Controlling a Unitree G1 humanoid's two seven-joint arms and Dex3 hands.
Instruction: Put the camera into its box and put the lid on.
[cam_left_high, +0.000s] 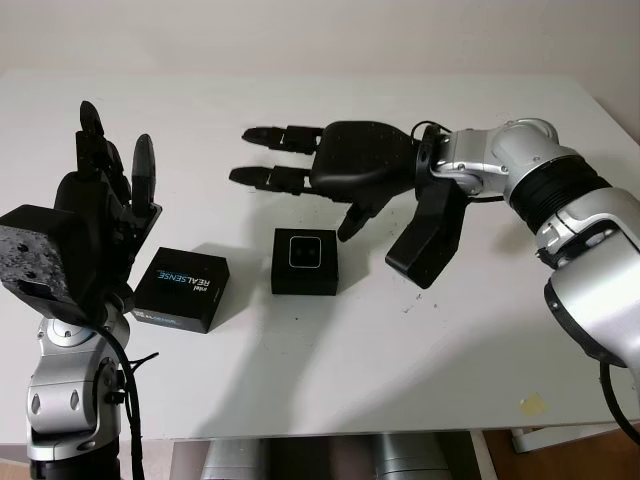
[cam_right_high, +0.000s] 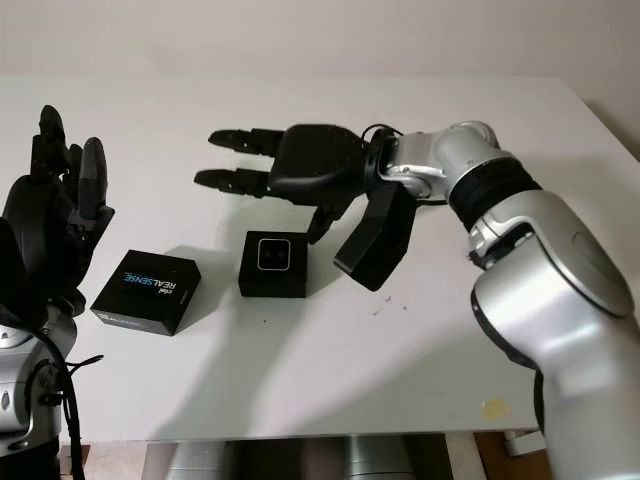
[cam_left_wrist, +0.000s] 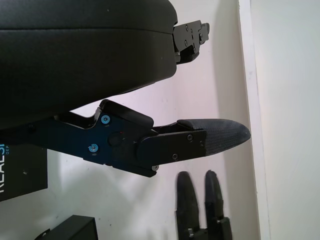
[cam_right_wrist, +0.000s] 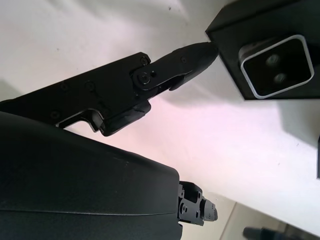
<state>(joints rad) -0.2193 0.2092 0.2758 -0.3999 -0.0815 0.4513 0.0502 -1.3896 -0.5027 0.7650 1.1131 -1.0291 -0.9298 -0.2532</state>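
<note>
From the left eye view, we see the white surface (cam_left_high: 330, 350) with the open box (cam_left_high: 305, 261) near its middle, the camera (cam_left_high: 305, 251) already seated in it, lens face up. Just to its left lies the lid (cam_left_high: 181, 288), printed "REALSENSE", apart from the box and not yet fitted. Our right hand (cam_left_high: 335, 165) hovers above and just behind the box, open and holding nothing. Our left hand (cam_left_high: 105, 215) stands raised at the near left beside the lid, also open and empty.

From the right eye view, the same layout holds: box and lid sit side by side with a strip of surface between them.

In the left wrist view, one finger (cam_left_wrist: 215, 137) reaches over bare surface, and a corner of the lid shows at the frame's edge.

In the right wrist view, a fingertip (cam_right_wrist: 192, 57) points at the box, seemingly just short of its corner, though we cannot be sure they are apart.

We judge the first half done; lifting the lid and closing the box remains.
</note>
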